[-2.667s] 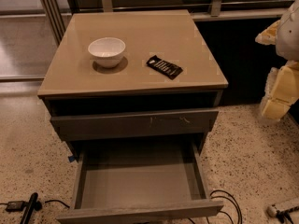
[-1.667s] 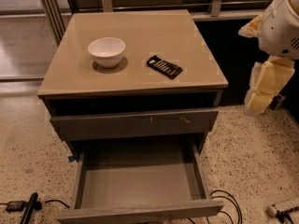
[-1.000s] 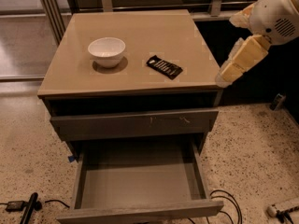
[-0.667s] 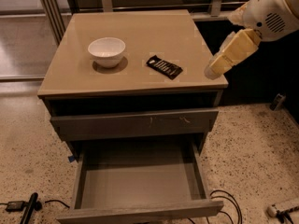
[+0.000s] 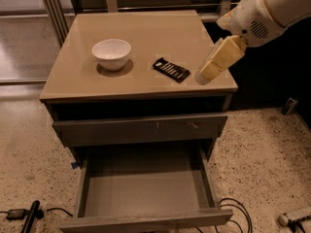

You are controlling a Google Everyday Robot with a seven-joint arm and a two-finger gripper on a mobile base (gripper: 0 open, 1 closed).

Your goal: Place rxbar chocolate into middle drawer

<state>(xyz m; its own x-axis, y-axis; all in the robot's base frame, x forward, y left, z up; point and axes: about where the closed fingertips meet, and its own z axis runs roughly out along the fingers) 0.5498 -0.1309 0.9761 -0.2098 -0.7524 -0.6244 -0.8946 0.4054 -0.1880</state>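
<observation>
The rxbar chocolate, a flat black bar with thin white lines, lies on the cabinet top right of centre. My gripper, cream-coloured on a white arm, hangs over the top's right edge, just right of the bar and apart from it. It holds nothing that I can see. The middle drawer is pulled out at the bottom of the view, with a bare grey floor and low side walls.
A white bowl stands on the tan cabinet top, left of the bar. A shut grey drawer front with pale scratches sits above the open drawer. Cables and a black tool lie on the speckled floor.
My arm has swung in from the far right toward the cabinet, and the gripper now hangs over its right edge beside the bar. Bar, bowl and drawer have not moved.
</observation>
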